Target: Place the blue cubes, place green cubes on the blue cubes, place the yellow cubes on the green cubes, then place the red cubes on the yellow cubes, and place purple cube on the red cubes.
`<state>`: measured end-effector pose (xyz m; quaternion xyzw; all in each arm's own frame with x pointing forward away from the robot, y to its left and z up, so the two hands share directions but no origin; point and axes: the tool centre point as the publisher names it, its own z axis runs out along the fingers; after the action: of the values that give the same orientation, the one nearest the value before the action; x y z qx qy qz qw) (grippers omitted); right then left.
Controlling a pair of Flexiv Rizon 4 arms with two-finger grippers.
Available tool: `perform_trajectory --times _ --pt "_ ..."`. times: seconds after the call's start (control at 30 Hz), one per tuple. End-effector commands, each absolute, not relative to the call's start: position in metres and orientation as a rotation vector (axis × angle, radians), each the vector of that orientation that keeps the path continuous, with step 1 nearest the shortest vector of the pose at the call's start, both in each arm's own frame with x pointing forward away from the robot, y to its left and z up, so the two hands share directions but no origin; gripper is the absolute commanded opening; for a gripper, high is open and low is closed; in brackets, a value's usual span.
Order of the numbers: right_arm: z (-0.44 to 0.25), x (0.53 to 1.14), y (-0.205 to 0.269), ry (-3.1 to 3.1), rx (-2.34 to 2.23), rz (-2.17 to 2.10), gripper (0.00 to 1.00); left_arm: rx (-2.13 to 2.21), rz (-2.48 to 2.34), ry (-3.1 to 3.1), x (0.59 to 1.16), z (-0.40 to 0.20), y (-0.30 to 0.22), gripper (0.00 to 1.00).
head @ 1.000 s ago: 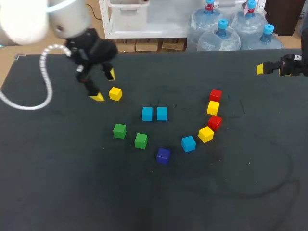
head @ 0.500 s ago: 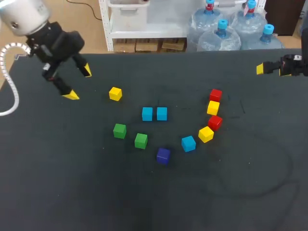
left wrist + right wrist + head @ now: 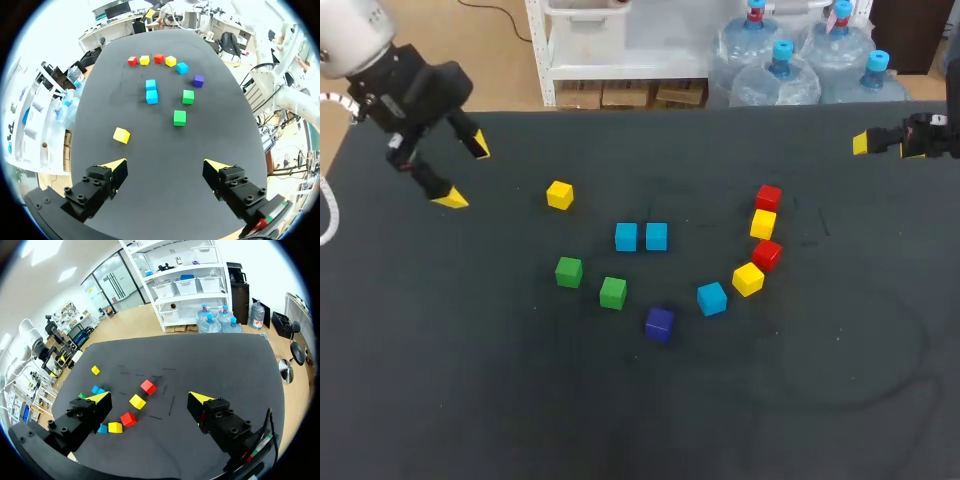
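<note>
Left end effector (image 3: 465,172): fingers wide apart, over the table's (image 3: 470,400) far-left corner.
Right end effector (image 3: 150,397): fingers apart, at the far-right edge.
Blue cubes (image 3: 626,237): two slightly apart mid-table, the third just beside a yellow cube (image 3: 748,278).

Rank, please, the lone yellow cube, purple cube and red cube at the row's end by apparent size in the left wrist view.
1. lone yellow cube, nearest the camera.
2. purple cube and end red cube: about alike, unranked.
</note>
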<state>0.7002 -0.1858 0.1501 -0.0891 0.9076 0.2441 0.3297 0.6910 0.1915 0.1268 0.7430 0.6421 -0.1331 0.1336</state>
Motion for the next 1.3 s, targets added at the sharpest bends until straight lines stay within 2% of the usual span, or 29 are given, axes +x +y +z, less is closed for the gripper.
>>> perform_trajectory --times 0.03,0.73,1.0,1.3 --pt "0.150 0.700 -0.185 2.375 -0.231 0.634 1.00 2.163 -0.386 1.874 0.691 0.130 0.192 1.00" --pt "0.150 0.700 -0.185 2.375 -0.231 0.634 1.00 2.163 -0.386 1.874 0.691 0.130 0.192 1.00" --pt "0.161 0.715 -0.163 2.253 -0.823 0.452 1.00 2.163 -0.386 1.874 0.691 0.130 0.192 1.00" --pt "0.188 0.736 -0.159 1.970 -1.318 0.493 1.00 2.163 -0.386 1.874 0.691 0.130 0.192 1.00"
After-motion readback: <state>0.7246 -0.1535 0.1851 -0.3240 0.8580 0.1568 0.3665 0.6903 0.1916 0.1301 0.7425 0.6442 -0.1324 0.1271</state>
